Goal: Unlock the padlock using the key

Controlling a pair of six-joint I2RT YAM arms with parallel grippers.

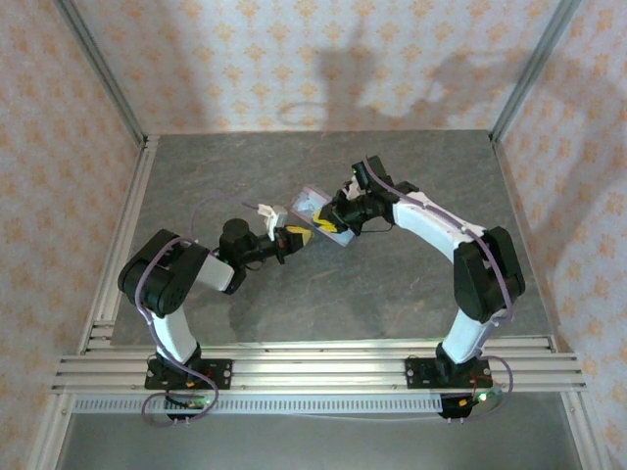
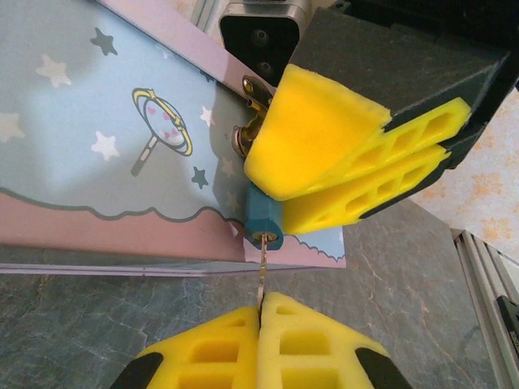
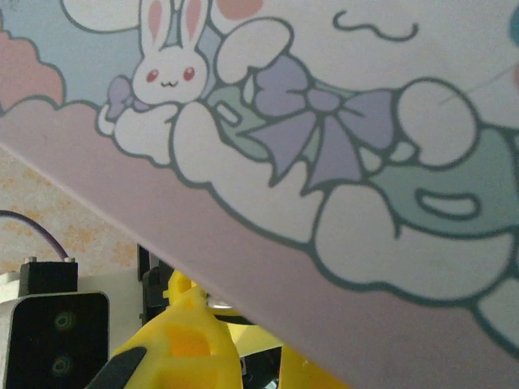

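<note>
Thin key (image 2: 261, 274) — likely bendable — pinched by its head in shut left claw (image 2: 259, 314) under padlock (image 2: 261, 215); right claw (image 2: 274, 194) clamps padlock.

Tin (image 1: 318, 211) between left claw (image 1: 297, 237) and right claw (image 1: 343, 219)

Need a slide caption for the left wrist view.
Left gripper pinches the thin metal key, its tip in the small teal padlock on the light-blue star-printed tin.
</note>
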